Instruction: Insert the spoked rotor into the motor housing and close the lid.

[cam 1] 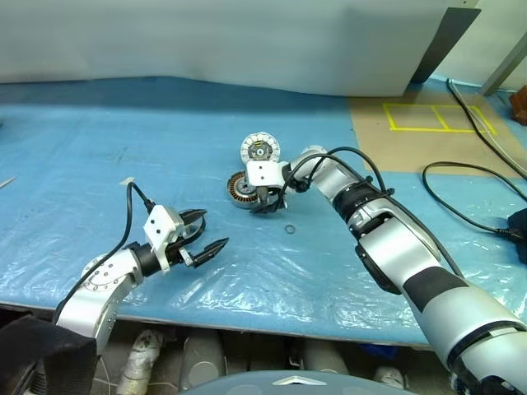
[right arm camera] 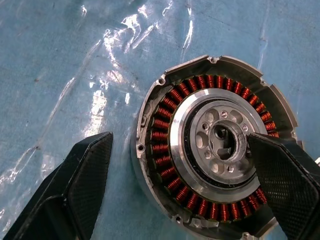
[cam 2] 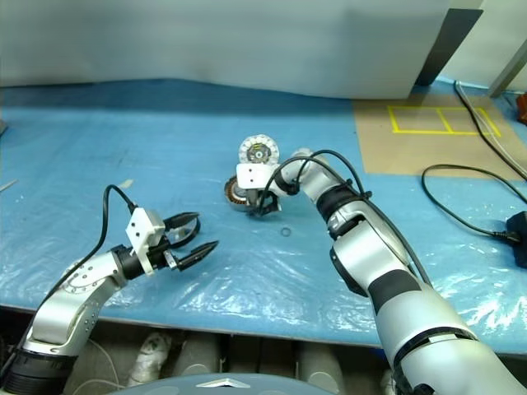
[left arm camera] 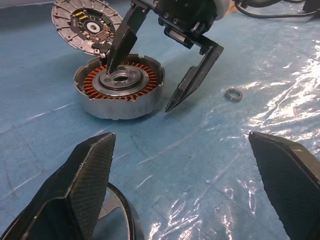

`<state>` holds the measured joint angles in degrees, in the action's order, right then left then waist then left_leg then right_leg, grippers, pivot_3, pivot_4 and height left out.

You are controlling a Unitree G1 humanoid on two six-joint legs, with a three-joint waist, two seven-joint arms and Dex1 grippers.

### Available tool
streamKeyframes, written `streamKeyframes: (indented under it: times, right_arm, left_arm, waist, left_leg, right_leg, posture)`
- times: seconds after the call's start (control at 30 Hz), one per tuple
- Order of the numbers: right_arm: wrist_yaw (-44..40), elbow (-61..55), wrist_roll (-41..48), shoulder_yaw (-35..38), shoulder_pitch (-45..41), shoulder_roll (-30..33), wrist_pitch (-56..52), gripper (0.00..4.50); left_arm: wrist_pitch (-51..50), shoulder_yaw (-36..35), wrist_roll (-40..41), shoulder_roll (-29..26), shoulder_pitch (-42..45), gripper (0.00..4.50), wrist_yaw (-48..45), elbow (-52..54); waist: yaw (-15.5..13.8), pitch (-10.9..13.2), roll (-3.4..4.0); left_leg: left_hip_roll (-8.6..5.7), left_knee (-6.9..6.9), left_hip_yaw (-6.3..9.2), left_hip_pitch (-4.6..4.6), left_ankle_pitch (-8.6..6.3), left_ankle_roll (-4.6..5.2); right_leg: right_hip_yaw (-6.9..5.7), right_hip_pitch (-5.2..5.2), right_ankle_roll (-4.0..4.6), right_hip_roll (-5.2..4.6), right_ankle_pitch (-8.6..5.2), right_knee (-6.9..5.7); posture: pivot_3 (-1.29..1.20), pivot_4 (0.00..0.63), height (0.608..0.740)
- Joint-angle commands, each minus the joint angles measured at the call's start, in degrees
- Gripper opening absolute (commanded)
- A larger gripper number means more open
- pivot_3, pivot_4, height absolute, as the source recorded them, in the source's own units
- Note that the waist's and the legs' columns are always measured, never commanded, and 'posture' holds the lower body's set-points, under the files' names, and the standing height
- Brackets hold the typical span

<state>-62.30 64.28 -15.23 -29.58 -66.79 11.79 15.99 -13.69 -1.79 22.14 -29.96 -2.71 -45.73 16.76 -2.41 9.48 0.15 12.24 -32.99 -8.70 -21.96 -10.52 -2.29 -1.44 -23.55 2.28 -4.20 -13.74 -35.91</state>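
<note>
Motor housing [left arm camera: 120, 85] — rigid, heavy-looking metal with fragile copper windings; best taken by its rim. Right gripper [left arm camera: 150, 82], released, straddles it. Metal ring [left arm camera: 233, 94] — tiny, slippery — lies near; lid [left arm camera: 86, 26] just behind. Left gripper [cam 1: 200, 233] gapes empty, well apart.

Pretty even, bright light is coming from overhead, so shadows are staying soft and short. The clear plastic sheet [cam 1: 272, 271] over the blue table [cam 2: 99, 123] is throwing white glare patches, strongest in the wrist views. Head views are looking sharp in the middle. Up close, the black fingers [right arm camera: 80, 185] are going a bit soft while the copper windings [right arm camera: 165, 125] are staying crisp.
</note>
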Motion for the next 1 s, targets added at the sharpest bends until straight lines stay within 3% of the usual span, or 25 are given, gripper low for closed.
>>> streamKeyframes:
  times: [0.03, 0.67, 1.0]
  right_arm:
    - [-1.08, 0.84, -1.17, 0.66, -0.82, -0.29, 1.17, 4.47]
    - [-5.82, -0.66, 1.57, 7.5, -1.94, -0.69, 0.62, 4.47]
    - [-1.87, 0.37, -4.79, 3.74, 0.47, -0.8, 3.43, 4.47]
  left_arm:
    - [0.81, -0.13, 0.13, -0.04, 0.4, 4.5, 0.02, 1.58]
    - [-0.56, 0.25, 0.88, 0.2, 0.88, 4.5, -0.36, 1.06]
    - [-0.32, 0.79, 0.46, 0.41, 1.16, 4.5, -0.14, 0.83]
  waist:
    - [0.0, 0.0, 0.0]
    - [-0.01, 0.0, 0.01]
    - [0.01, 0.01, 0.01]
  left_leg:
    - [0.0, -0.01, 0.0, 0.0, 0.0, 0.0]
    - [0.02, -0.05, -0.04, -0.24, 0.12, 0.21]
    - [0.11, -0.19, -0.11, -0.14, 0.0, 0.03]
  right_leg:
    - [0.0, 0.0, 0.0, 0.0, 0.0, -0.02]
    - [0.01, -0.33, 0.06, 0.01, -0.02, -0.16]
    - [0.04, -0.52, 0.32, 0.02, -0.18, -0.78]
  posture:
    - [0.0, 0.15, 0.74]
    - [0.0, 0.15, 0.74]
    - [0.0, 0.15, 0.74]
